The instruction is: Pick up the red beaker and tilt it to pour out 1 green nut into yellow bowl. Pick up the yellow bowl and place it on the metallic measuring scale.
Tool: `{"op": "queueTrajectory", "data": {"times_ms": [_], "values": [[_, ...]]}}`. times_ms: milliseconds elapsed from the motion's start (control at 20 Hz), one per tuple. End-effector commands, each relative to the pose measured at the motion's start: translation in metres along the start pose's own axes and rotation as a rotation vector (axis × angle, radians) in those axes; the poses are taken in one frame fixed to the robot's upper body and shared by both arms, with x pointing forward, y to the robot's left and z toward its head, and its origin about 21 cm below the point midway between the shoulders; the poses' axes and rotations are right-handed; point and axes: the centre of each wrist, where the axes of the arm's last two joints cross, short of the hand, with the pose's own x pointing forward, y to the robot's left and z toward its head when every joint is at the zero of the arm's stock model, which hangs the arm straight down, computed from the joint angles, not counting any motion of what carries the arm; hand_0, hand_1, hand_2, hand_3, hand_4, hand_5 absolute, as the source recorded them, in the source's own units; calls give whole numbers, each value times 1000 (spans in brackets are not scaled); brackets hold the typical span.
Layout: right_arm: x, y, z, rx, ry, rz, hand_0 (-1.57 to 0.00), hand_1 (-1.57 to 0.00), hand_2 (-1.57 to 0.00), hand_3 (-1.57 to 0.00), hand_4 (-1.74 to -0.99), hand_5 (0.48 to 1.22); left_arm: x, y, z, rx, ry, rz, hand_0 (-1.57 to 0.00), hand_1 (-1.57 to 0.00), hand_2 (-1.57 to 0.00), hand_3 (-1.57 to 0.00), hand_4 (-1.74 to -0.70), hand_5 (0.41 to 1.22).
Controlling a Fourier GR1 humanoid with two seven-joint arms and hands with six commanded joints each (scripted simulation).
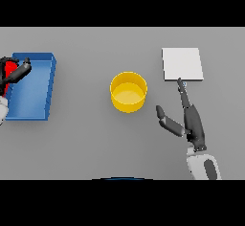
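While clamped in left robot hand [18,72] at far left, over blue tray [40,60], red beaker [9,69] kept well apart from yellow bowl [128,92]; fingers curled round it. Judged: pour not yet begun. Right robot hand [186,117] held edge-on above desk [86,134], fingertips just below white metallic measuring scale [182,64], thumb toward bowl, probably staged for bowl pickup. Bowl mid-desk, upright, no green nut discernible inside. Beaker contents hidden. Scale bare.

light: even, bright | shadows: none cast | glare: none | focus: soft throughout
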Motion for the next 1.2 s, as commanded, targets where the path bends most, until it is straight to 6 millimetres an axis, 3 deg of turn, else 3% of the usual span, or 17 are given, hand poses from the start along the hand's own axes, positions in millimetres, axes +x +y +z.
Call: {"op": "queueTrajectory", "data": {"times_ms": [0,150,300,350,450,600,850,1050,1150], "values": [[1,-1,-1,0,-4,3,1,1,1,1,-1009,639,0,2,-2,-9,7,-34,-494,-407,-417,-393,-857,657],[3,-1,1,2,-10,3,1,1,1,1,-1012,639,0,-4,-5,-29,-16,-54,-252,-208,-213,-201,-810,657],[4,5,1,7,25,24,1,1,1,1,-1021,640,-3,-3,-5,-20,-34,-51,-129,-106,-109,-102,-790,649],[4,-2,-4,17,49,62,1,1,1,1,-1020,640,-4,-2,-7,-10,-42,-48,-103,-85,-87,-82,-782,651],[9,-7,-13,126,5,102,1,1,1,1,-1005,669,-1,-1,-5,1,-73,-49,-65,-54,-55,-52,-763,657],[21,-16,-40,307,-26,332,1,1,1,1,-1071,678,5,-1,-5,-6,-87,-34,-33,-27,-28,-26,-746,662],[38,-10,-73,565,-131,636,1,1,1,1,-1192,677,2,-7,-5,-9,-89,-48,-10,-8,-8,-8,-733,680],[48,-7,-96,737,-220,837,1,1,1,1,-1225,684,2,-2,-6,-8,-75,-50,-4,-3,-3,-3,-739,696],[51,4,-107,808,-245,937,1,1,1,1,-1227,698,3,0,-7,-8,-80,-54,-2,-1,-1,-1,-743,701]]}}
